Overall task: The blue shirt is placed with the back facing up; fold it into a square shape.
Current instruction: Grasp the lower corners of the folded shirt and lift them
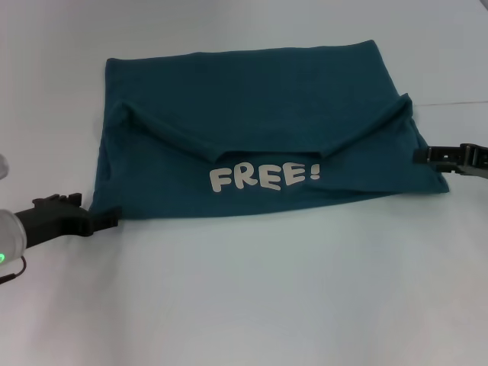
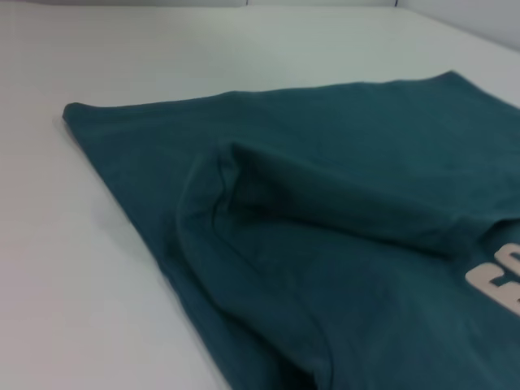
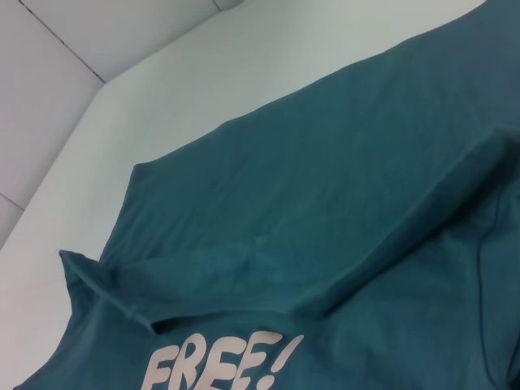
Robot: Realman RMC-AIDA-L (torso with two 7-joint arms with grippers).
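The blue shirt point(image 1: 259, 130) is lying half-folded on the white surface point(image 1: 252, 297), its near part turned over and showing the lettering. The left pincer point(image 1: 110, 217) is sitting at its near-left corner and the right pincer point(image 1: 421, 155) at its right edge; whether either is pinching cloth I cannot tell. Neither is lifting yet.

The blue shirt point(image 1: 259, 99) lies spread on the white tabletop point(image 1: 252, 297), partly folded: its near part is turned over onto the rest, so the white "FREE!" lettering point(image 1: 264, 177) faces up near the near edge, with both sleeves angled in toward the middle. The left gripper point(image 1: 107, 219) sits at the shirt's near left corner, low on the tabletop. The right gripper point(image 1: 424, 155) reaches in from the right, its tip at the shirt's right edge.
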